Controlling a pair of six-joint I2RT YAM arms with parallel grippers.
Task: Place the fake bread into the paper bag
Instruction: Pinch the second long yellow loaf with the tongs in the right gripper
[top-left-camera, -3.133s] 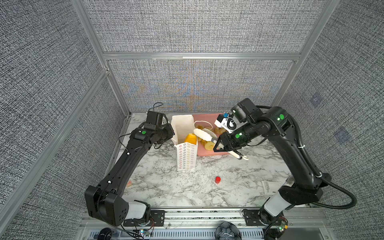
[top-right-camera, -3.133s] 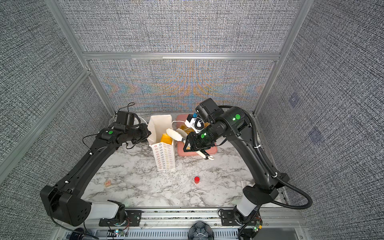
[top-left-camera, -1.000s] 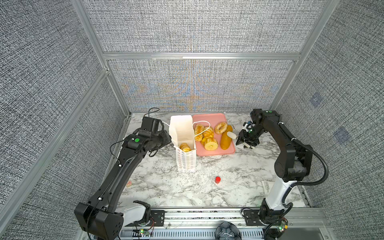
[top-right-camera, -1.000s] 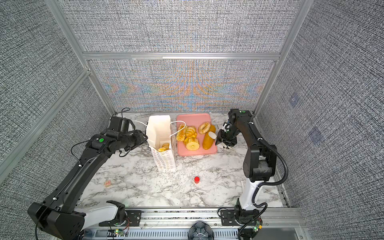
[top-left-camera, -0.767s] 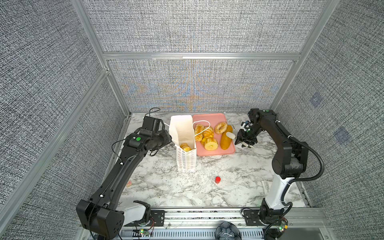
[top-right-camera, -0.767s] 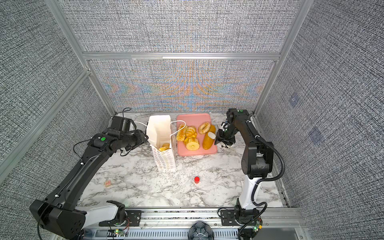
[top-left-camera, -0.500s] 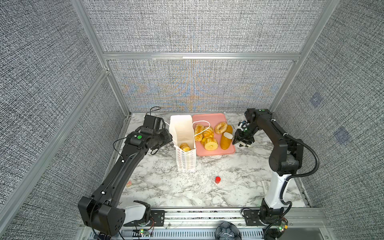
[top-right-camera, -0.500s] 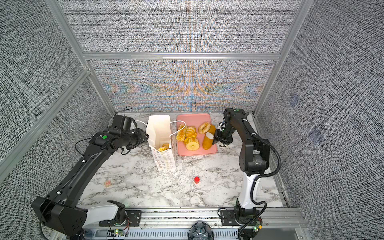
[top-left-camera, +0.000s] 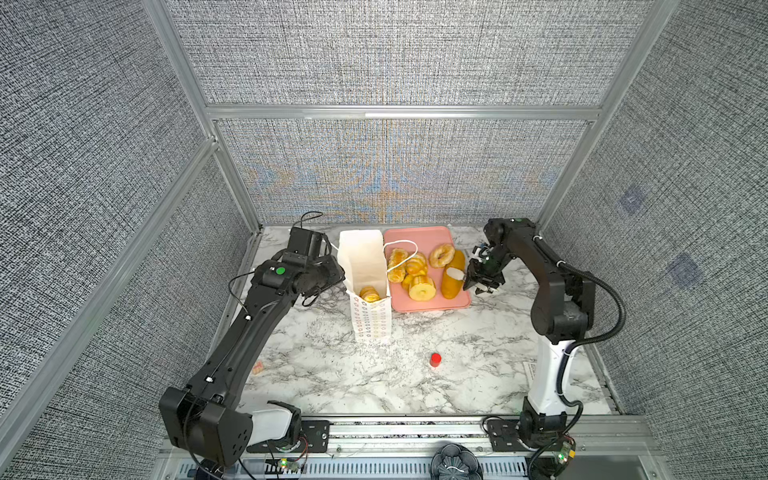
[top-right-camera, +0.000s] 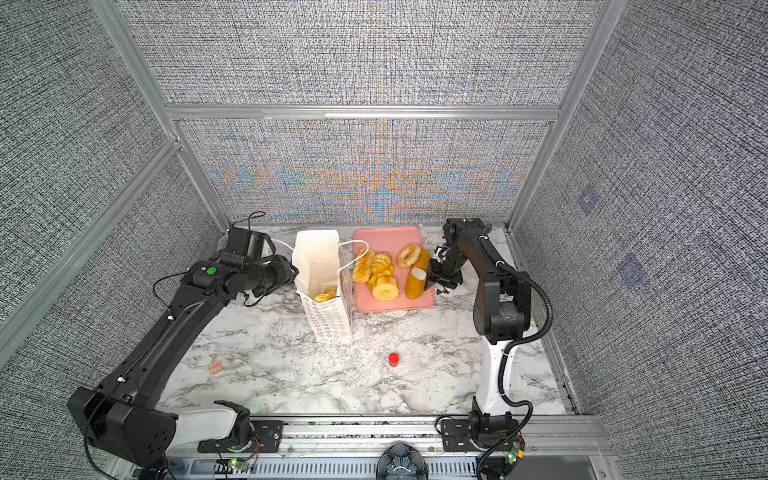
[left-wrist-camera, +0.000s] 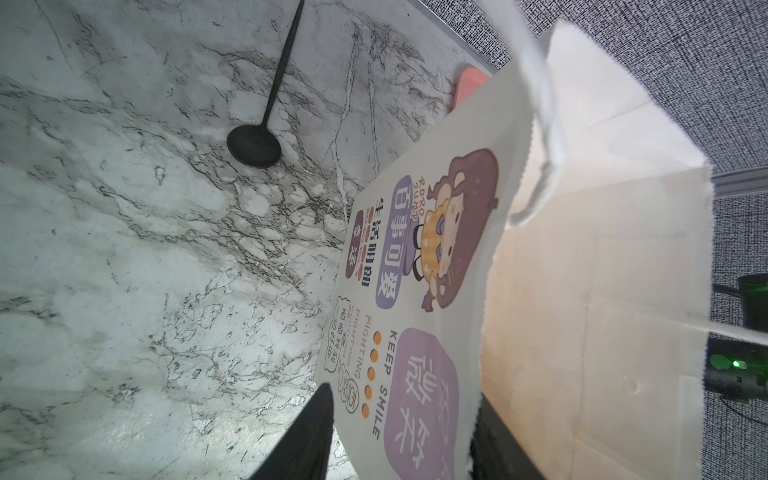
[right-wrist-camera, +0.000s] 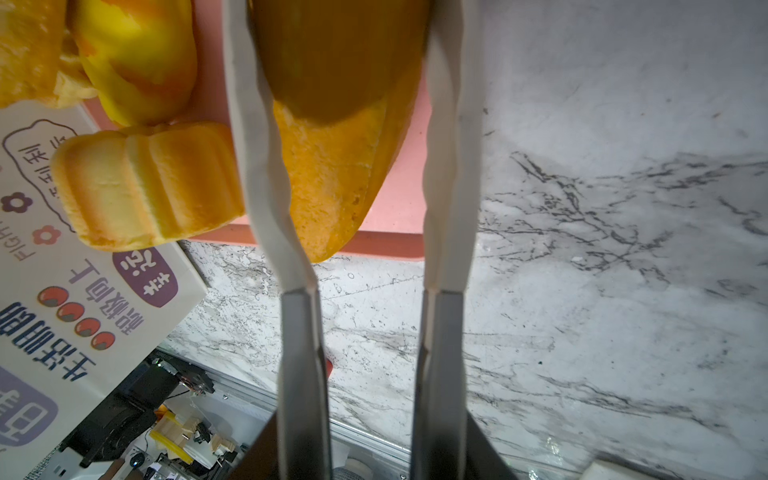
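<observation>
Right pincer (right-wrist-camera: 345, 62) is brought back from paper bag (top-left-camera: 372, 320) to long loaf (right-wrist-camera: 328, 187) at pink tray's (top-left-camera: 415, 239) right edge and is closing on it, unlifted; next transfer is judged begun. Left pincer (left-wrist-camera: 401, 440) is now part open astride bag wall.

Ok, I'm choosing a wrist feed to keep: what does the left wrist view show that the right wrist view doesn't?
Left wrist only: a black spoon-shaped object, the inside of the paper bag. Right wrist only: white-tipped tongs open around a long loaf, a ridged bun beside it. Both: the bag's printed side, the pink tray, the marble table.
</observation>
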